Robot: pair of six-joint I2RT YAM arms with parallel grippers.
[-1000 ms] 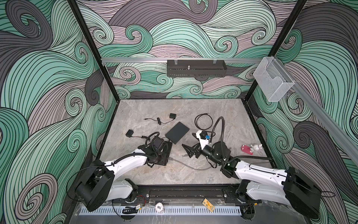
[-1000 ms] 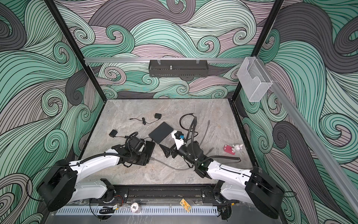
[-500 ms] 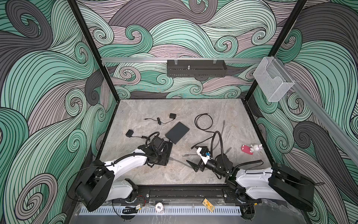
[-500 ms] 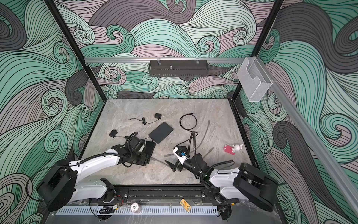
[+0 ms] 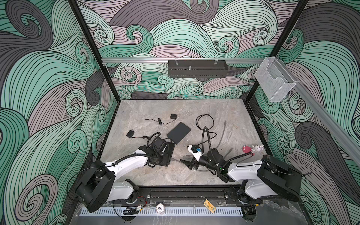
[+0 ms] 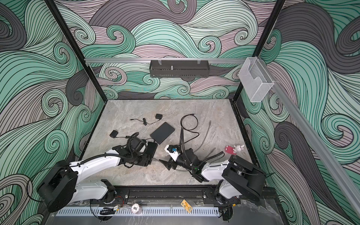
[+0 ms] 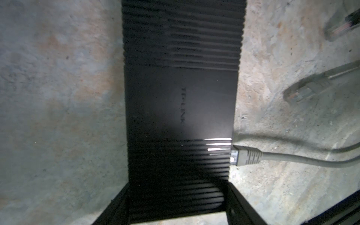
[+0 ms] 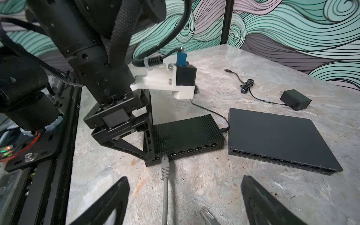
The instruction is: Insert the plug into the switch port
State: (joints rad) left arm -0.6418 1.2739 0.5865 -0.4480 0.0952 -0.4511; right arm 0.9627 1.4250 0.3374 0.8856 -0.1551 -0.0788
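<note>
Compared with a second ago, the right pincer [image 5: 186, 164] sits nearer the front edge of the tabletop [image 5: 155, 109], lowered toward the switch [image 5: 171, 151] with bare stone between them; the left arm, the switch and the larger flat black box [image 5: 178, 132] beyond it lie as they did; in the right wrist view the right pincer [image 8: 185, 178] has its jaws wide apart and grips nothing, and the grey cable [image 8: 165, 194] runs along the tabletop between the two fingers, touching neither; the plug [image 8: 165, 165] is in the switch [image 8: 187, 134], in the second port from the end that the left pincer holds; its long axis lies flat along the tabletop and square to the port face, nose into the port, cable end pointing back toward the right pincer; in the left wrist view the plug [image 7: 247, 155] meets the side of the switch [image 7: 181, 97] with a sliver of its clear tip showing outside, so it looks seated, though the depth is hard to judge; the left pincer [image 7: 177, 185] is clamped across one end of the ribbed body, one finger on the port face just beside the plug, the other on the back face; in both top views the switch's long axis runs roughly near to far, ports turned toward the right arm; a second loose plug [image 7: 303, 90] lies on the tabletop, apart from the switch.
</note>
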